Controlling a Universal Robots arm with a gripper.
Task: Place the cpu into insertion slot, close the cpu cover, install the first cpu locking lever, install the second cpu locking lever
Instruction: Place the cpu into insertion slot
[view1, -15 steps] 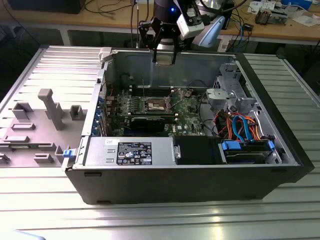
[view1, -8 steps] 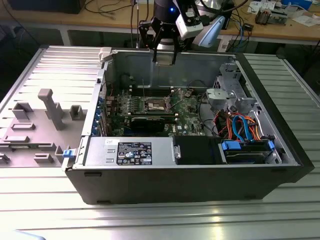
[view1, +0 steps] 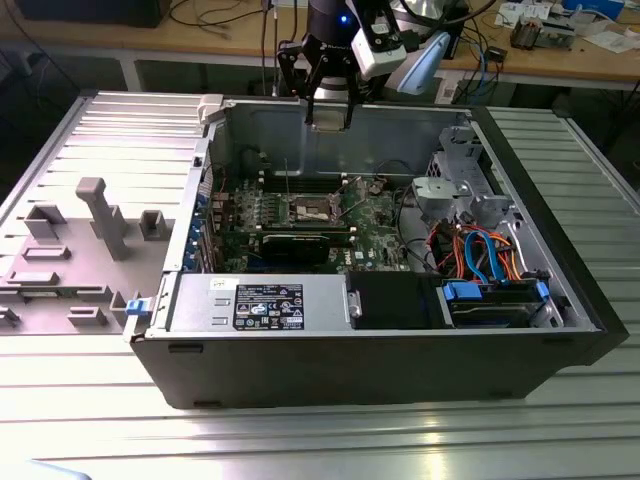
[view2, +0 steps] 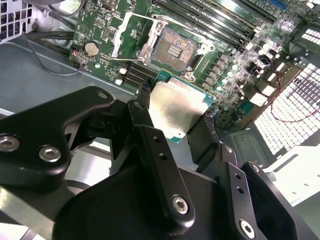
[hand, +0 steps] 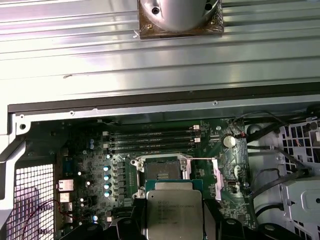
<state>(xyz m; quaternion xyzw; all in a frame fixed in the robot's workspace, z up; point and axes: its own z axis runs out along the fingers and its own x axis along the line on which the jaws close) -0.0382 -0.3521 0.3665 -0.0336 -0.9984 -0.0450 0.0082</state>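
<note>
- The gripper (view2: 176, 111) is clenched on the cpu (view2: 177, 107). Its two dark fingers (view2: 144, 117) press on opposite edges of the chip, and the shiny metal top faces the second wrist camera.
- In the exterior view the gripper sits in the upper middle of the frame. It hangs above the rear wall of the open computer case (view1: 300, 345), clear of the board inside.
- The insertion slot (view2: 175, 47) lies open on the green motherboard (view2: 102, 22), with its dark pin field bare. The cpu is apart from it, held in the air and not yet seated.
- The cpu cover (view2: 121, 31) stands swung away beside the slot, so nothing covers the opening.
- In the first wrist view the chip's edges look roughly parallel to the slot's rim. I cannot tell whether its corner marks match.
- Judged risk: if the chip meets the slot tilted or shifted, one edge would ride on the rim. The fine contacts beneath could then bend.
- Judged risk: the grasp is only on thin edges. A slip or twist between the fingers would spoil the alignment, or drop the cpu onto the board.
- Judged risk: the fingers reach beyond the chip's outline, and the raised cover and its silvery frame parts stand just beside the slot. A descent off to that side could knock a finger against them.
- Judged risk: the chip could go in turned the wrong way round. It would then sit proud, and the cover would not close flat over it.
</note>
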